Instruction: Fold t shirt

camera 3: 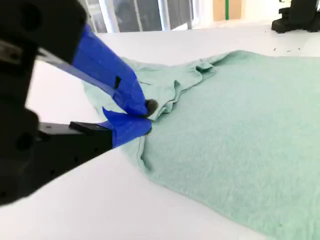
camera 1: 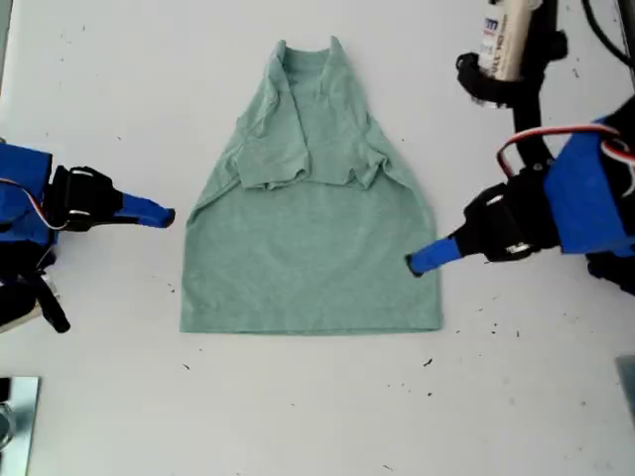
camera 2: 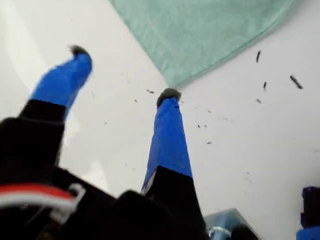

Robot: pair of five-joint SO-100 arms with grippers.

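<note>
The pale green t shirt point(camera 1: 308, 258) lies flat on the white table, neckline at the far side, both sleeves folded in over the chest. My first gripper point(camera 1: 415, 263) comes in from the exterior view's right. Its jaws point(camera 3: 145, 114) are open above the shirt's side edge. My second gripper point(camera 1: 161, 214) hovers over bare table at the exterior view's left, a short gap from the shirt's other side edge. In the first wrist view my first gripper point(camera 2: 125, 74) stands open with nothing in it, and a corner of the t shirt point(camera 2: 200, 30) lies just beyond its fingertips.
The white table point(camera 1: 317, 416) carries small dark specks near the shirt's hem. A black mount with a white cylinder point(camera 1: 511, 50) shows at the exterior view's upper right. A metal part point(camera 1: 15, 421) shows at that view's lower left edge.
</note>
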